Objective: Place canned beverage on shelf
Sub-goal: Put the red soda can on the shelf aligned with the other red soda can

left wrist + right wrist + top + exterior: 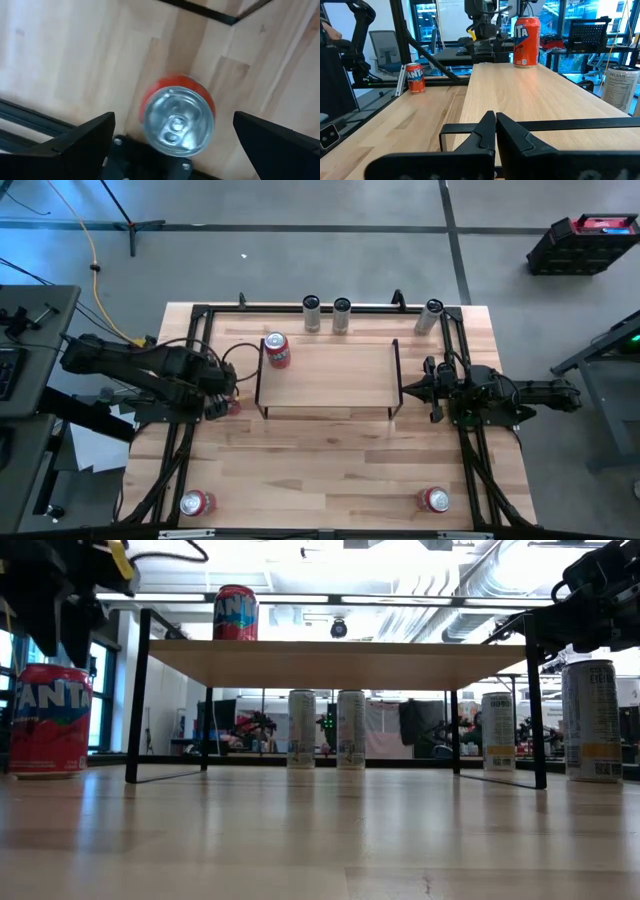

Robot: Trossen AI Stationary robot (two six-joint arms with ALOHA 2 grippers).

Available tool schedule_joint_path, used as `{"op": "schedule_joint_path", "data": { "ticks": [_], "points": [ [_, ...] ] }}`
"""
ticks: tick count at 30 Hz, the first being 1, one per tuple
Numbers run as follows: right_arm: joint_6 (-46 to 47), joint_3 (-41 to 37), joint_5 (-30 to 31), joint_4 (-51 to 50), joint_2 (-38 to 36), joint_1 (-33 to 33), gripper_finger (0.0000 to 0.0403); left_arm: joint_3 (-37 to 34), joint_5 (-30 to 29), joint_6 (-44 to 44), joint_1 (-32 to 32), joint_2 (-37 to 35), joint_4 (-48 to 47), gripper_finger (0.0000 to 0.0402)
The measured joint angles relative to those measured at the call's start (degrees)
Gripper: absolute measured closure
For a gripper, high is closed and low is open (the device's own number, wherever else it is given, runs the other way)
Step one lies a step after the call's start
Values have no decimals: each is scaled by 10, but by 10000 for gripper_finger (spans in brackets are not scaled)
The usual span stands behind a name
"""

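The site was a robotics lab: grey concrete floor [330, 250], exposed ceiling ducts [480, 575], black mesh office chair [384, 47].

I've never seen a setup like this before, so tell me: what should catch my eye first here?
Probably the red Fanta can standing on a corner of the small wooden shelf in the middle of the table. Next, the left gripper hangs open right above another red can on the tabletop beside the shelf. The right gripper waits shut at the shelf's opposite end, and three pale cans line the table's far edge.
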Motion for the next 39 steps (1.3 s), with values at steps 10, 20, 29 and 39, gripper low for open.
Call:
{"op": "schedule_joint_path", "data": {
  "ticks": [10, 20, 29, 39],
  "points": [
    [0, 0, 0, 0, 0, 0, 402, -72, 11, 2, 27, 1, 42, 2],
    [0, 0, 0, 0, 0, 0, 402, -100, 43, 12, 95, 1, 86, 2],
    [0, 0, 0, 0, 0, 0, 402, -100, 48, 50, 95, 0, 99, 15],
    [0, 0, 0, 0, 0, 0, 402, -100, 58, 52, 94, 0, 101, 50]
  ]
}}
